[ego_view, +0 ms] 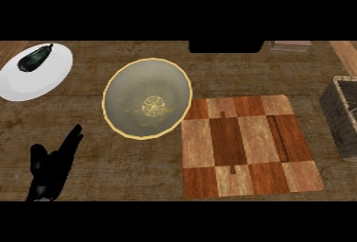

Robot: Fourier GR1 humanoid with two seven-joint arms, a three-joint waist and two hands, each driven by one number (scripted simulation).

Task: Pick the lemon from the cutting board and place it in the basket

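Left hand (pixel 49 172): held open, nothing grasped, counter's near left corner
Cutting board (pixel 245 146): laid well right of it
Basket (pixel 336 109): set at counter's right edge
Lemon: place cannot be told

We see a bench (pixel 265 71) of dull brown, streaked with darker grain. The cutting board (pixel 244 146) is a chequer of pale tan and reddish-brown wood blocks. The bowl (pixel 140 85) is mottled grey-olive inside, with a yellow-gold rim and a fine gold netted oval at its centre. The plate (pixel 28 85) is plain white, and the vegetable (pixel 35 57) on it is near-black with a greenish sheen. The basket (pixel 343 113) shows a grey-brown weave. The robot hand (pixel 50 172) is black.
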